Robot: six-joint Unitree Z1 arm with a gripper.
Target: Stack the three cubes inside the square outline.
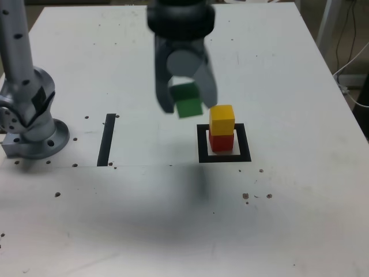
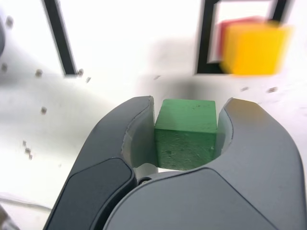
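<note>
a straight black strip [image 1: 106, 140] lies flat on the table [image 1: 144, 231]; then the claw [image 1: 187, 104], raised, grips the green cube [image 1: 188, 101]; then the yellow cube [image 1: 222, 120] sits on the red cube [image 1: 221, 142], inside the square outline [image 1: 244, 142].

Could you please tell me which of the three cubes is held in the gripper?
The green cube: it sits between the gripper's jaws, whereas the yellow cube rests on the red cube.
</note>
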